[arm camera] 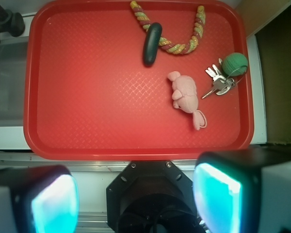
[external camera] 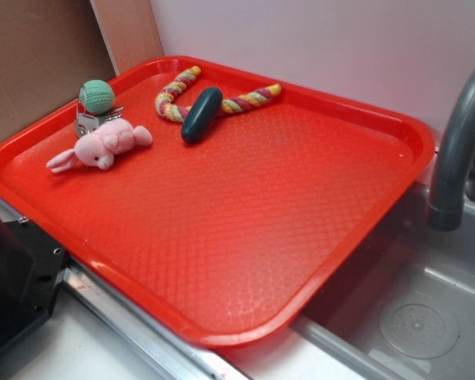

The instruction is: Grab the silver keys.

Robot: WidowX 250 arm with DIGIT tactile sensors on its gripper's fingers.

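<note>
- Gripper [arm camera: 136, 199], wrist view: nearest the camera, its two fingers [arm camera: 218, 194] stand spread wide apart with nothing between them, well short of the tray's near edge.
- Red tray [arm camera: 87, 121]: rests across a metal sink [external camera: 427, 317], beside a grey faucet [external camera: 459, 134].
- Silver keys [arm camera: 218, 81]: a small fanned bunch near the tray's right edge in the wrist view, touching the green crocheted ball [arm camera: 234, 64] and just beside the pink plush toy [arm camera: 185, 94].
- Exterior view: the keys [external camera: 91, 120] lie partly hidden between ball and plush at the far left corner.
- Dark green oblong object [arm camera: 151, 43]: lies across a curved multicoloured rope toy [arm camera: 184, 43] at the tray's far side, well apart from the keys.
</note>
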